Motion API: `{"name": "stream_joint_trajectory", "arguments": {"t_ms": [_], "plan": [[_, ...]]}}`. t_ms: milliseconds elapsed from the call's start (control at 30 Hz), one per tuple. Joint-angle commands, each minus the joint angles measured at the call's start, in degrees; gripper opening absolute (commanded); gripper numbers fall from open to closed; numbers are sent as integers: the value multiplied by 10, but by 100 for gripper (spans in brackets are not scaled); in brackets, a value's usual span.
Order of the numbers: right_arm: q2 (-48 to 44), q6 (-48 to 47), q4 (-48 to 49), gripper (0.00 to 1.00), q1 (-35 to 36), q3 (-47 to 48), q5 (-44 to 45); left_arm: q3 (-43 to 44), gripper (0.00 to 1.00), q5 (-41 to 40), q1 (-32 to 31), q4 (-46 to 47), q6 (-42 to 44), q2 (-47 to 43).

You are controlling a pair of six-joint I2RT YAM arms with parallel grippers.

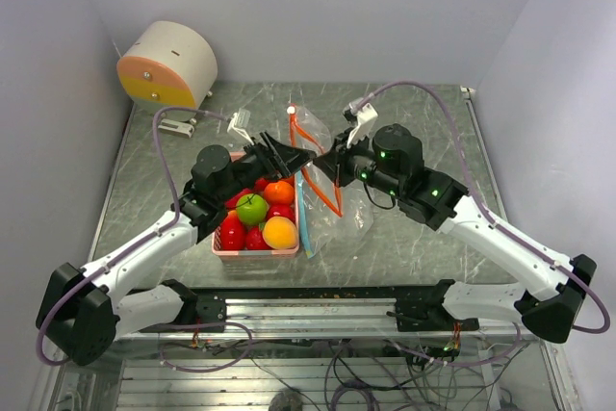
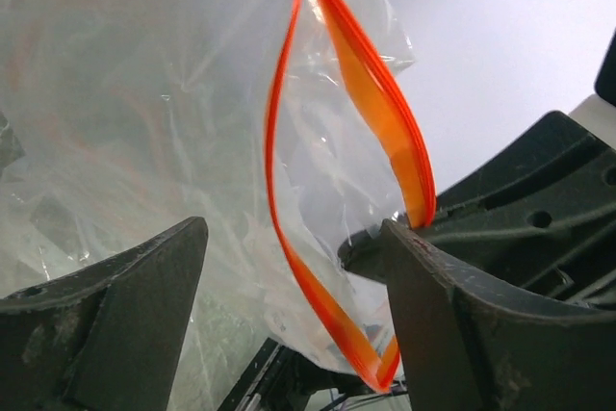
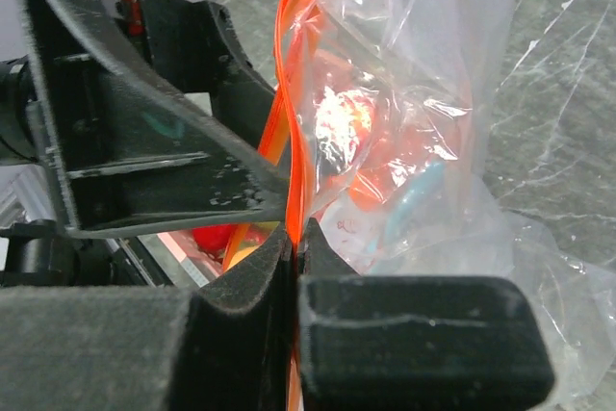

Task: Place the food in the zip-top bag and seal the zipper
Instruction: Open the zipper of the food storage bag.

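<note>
Grey, marble-veined table [image 1: 414, 257] is enclosed by plain white walls in the top view. A pink slatted basket [image 1: 252, 254] is seen by the left arm, filled with the food: glossy red apples [image 1: 232, 235], a green apple [image 1: 252, 207], an orange [image 1: 279, 192] and a yellow-orange fruit [image 1: 280, 233]. Just right of it the zip-top bag [image 1: 351, 217], of crinkled clear film, is held up. Its zipper [image 1: 322, 190] is orange, with the long axis running from far to near. A teal strip [image 1: 304, 223] is laid along the basket's right side. The left claw [image 1: 294, 156] and right claw [image 1: 329, 166] are seen close together at the bag's mouth.

From the left wrist, the zipper is shown parted into a narrow upright loop between widely spread dark fingers [image 2: 125, 315]. That claw is open, and one lip is rested against its right finger.

From the right wrist, the blunt matte fingers [image 3: 414, 334] are pressed together, and the orange zipper is pinched between them.
</note>
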Motion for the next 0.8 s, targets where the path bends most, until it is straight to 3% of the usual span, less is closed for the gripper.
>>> {"name": "stream_joint_trajectory", "arguments": {"t_ms": [0,167,333,567,667,767], "plan": [[0,-10,16,0,11,-7,-2,29,79,-22,-12,-1,17,24],[-17,-10,8,0,12,-14,20,23,59,-38,-15,-7,29,27],[-23,-9,4,0,12,-16,18,13,51,-65,-15,-15,43,22],[-29,-5,1,0,12,-12,27,26,32,-57,-18,2,57,62],[-27,-2,-11,0,12,-5,49,62,21,-68,-18,-57,92,70],[-25,3,-25,0,12,-4,90,128,8,-108,-18,-191,146,69]]}}
